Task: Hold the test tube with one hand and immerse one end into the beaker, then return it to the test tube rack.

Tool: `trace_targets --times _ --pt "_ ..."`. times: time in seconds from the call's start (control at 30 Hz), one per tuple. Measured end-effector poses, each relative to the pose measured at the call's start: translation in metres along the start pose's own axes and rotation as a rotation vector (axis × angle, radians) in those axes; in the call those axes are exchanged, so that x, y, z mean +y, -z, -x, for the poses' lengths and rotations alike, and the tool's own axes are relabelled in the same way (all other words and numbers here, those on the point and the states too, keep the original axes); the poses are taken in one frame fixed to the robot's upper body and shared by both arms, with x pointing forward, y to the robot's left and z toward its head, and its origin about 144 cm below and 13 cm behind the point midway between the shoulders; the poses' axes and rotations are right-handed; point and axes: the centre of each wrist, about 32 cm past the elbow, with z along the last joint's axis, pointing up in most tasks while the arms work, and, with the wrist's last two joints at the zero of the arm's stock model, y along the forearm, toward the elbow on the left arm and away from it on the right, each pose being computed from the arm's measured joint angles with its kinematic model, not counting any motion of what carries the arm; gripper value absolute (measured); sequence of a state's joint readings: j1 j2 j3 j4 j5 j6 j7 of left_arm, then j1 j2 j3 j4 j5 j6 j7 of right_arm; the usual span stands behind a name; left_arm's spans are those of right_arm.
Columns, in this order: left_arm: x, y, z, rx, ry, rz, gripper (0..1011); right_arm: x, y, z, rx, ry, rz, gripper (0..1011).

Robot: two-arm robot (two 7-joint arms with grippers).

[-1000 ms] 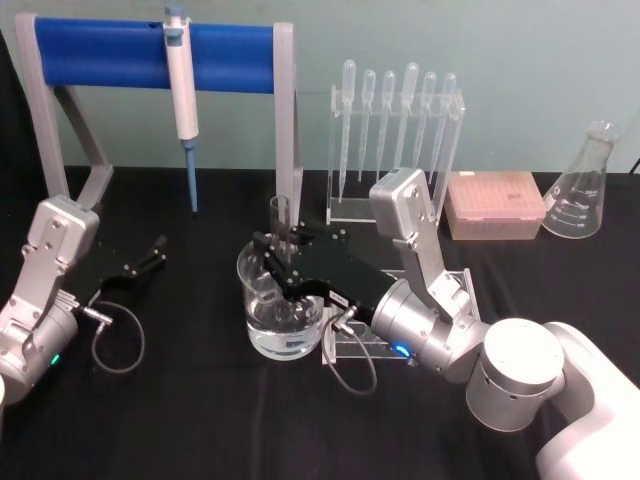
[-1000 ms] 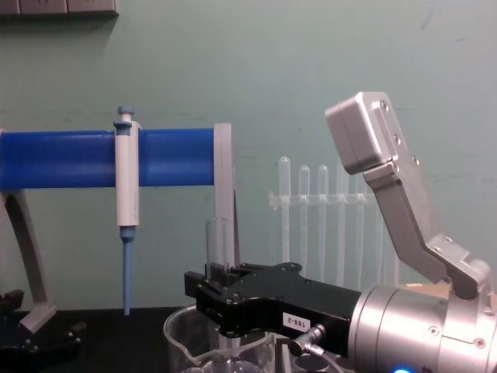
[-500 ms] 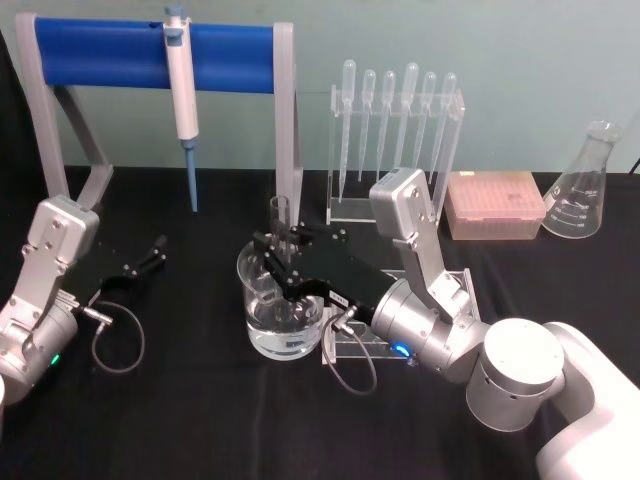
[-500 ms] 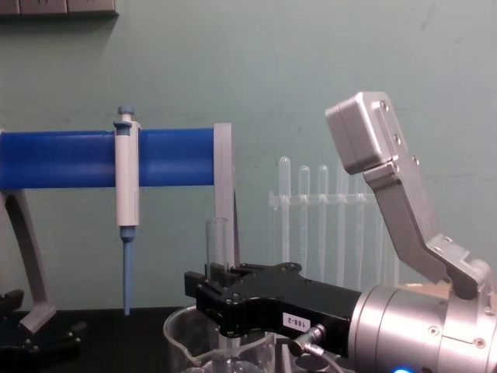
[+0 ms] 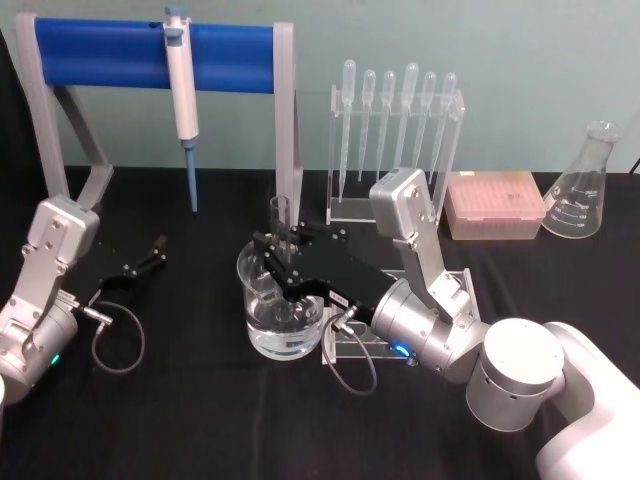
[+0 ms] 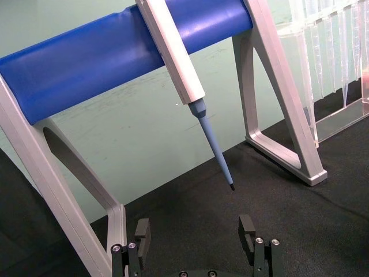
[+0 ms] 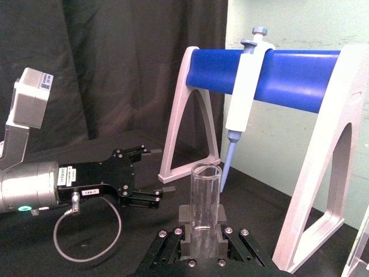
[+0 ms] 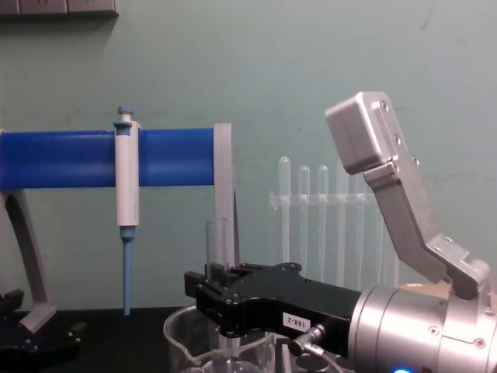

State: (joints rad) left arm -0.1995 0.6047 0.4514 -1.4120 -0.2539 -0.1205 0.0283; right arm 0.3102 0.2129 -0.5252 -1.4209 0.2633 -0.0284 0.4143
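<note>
Right black two-fingered claw (image 5: 283,262) is clamped on the clear glass test tube (image 5: 281,218). Tube upright, lower end down inside the wide clear glass beaker (image 5: 262,335), centre of head view. Left claw (image 5: 153,252) idle at mid left, fingers spread, holding nothing.

test tube (image 7: 206,199): clear glass | beaker (image 5: 260,335): clear glass | tablecloth (image 5: 200,420): matt black

A pipettor (image 5: 181,75) hangs from the blue stand (image 5: 100,50), left of pipettes (image 5: 395,110), pink box (image 5: 495,205) and flask (image 5: 583,185).
</note>
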Motion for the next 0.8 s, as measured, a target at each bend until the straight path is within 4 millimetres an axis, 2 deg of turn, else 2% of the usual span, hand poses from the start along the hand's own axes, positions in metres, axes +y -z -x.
trace_targets --times 0.8 --pt "0.0 0.0 0.0 0.0 0.0 0.0 1000 0.0 0.0 0.0 0.0 0.0 0.0 228"
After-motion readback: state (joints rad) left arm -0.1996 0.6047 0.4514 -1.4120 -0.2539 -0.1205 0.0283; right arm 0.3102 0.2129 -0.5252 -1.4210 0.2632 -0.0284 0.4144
